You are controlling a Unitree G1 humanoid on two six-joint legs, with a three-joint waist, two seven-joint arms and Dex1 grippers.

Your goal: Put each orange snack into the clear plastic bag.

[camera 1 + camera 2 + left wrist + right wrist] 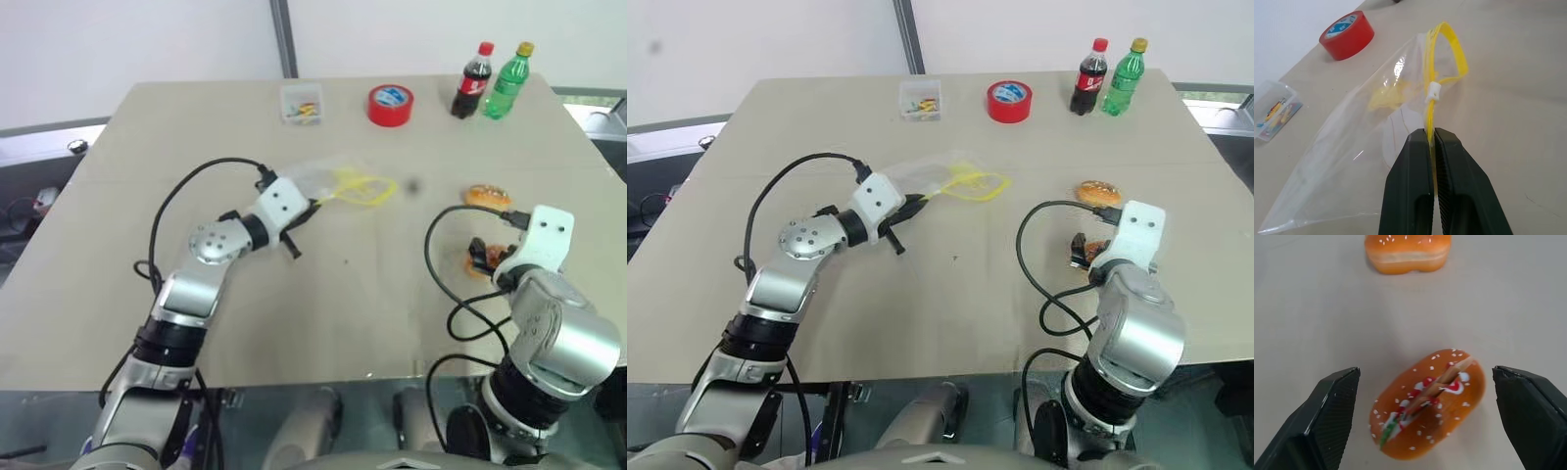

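- Here, matte beige table (pixel 323 323), flat and smooth.
- Clear plastic bag (pixel 1352 147): crinkly, glossy, lying left of centre; its yellow seal strip (pixel 1449 49) loops open.
- Left gripper (pixel 1432 139): black fingers pinched tight on that strip.
- Right gripper (pixel 1425 396): ribbed fingers spread wide, either side of near orange snack (pixel 1427 409), not touching it.
- Orange snacks: oval, seed-speckled buns; near one split, showing red, white and green filling. Far one (pixel 1408 252) lies apart.

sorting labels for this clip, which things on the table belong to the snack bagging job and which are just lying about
Job:
- nearer orange snack, between the open right gripper fingers
- farther orange snack
- clear plastic bag, yellow seal pinched by the left gripper

Lying about:
- red tape roll
- small clear box
- cola bottle
- green bottle
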